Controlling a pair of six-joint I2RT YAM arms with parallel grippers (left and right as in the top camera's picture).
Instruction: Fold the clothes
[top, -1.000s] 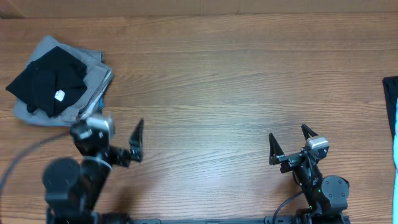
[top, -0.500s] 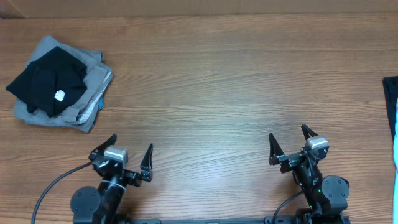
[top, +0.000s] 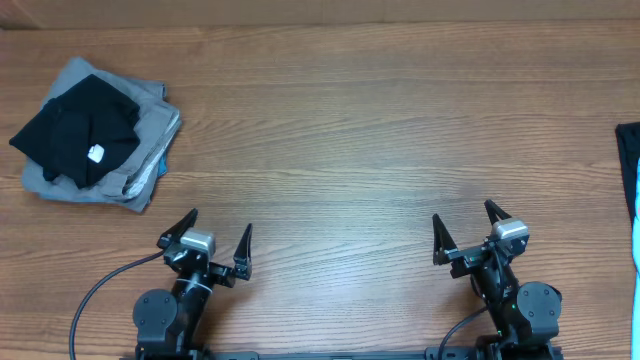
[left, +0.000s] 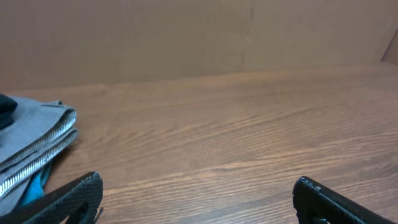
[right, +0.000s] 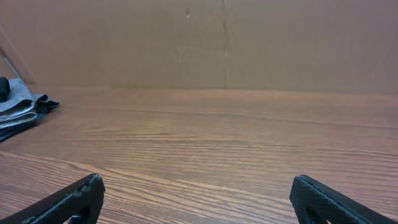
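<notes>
The clothes (top: 72, 128), a black garment with a small white tag (top: 97, 153), lie as a compact, slightly rumpled bundle at the far left of the wooden table (top: 350, 120), on top of folded light grey trousers (top: 150, 125); a strip of blue (left: 34, 183) shows under the grey layers in the left wrist view. The left gripper (top: 219, 221) sits by the front edge, near the stack but apart from it, its jaws spread wide and empty; the right gripper (top: 463, 212) sits well apart on the other side, also wide open, with nothing between its fingers (right: 68, 198). A dark item with a blue edge (top: 630, 170) is cut off at the right border; what it is cannot be told.

The garment looks largely folded, though its outline is uneven, but the stacking seems to be done and the arms are back at rest. The left arm should stay at rest, leaving the stack as it is; so should the right arm.
</notes>
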